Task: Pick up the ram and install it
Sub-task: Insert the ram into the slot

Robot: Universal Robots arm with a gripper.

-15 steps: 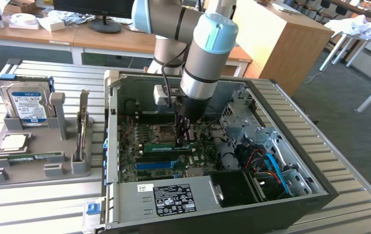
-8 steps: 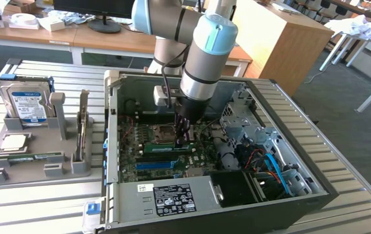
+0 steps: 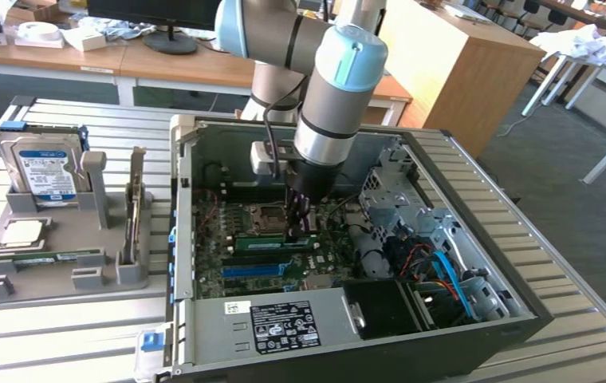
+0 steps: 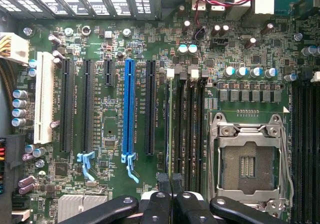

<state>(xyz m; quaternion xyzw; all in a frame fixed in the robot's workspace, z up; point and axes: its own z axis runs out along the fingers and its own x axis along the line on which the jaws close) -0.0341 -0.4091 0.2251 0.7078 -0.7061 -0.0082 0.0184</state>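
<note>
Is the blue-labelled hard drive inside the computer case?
No, the hard drive stands in the grey holder outside the case, on the exterior view's left.

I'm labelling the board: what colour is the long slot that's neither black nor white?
The slot is blue; the wrist view shows it best.

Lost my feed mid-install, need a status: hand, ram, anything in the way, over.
Hand shut on ram, down inside the case. Ram edge-on among the memory slots, near the empty processor socket. Nothing in the way.
</note>
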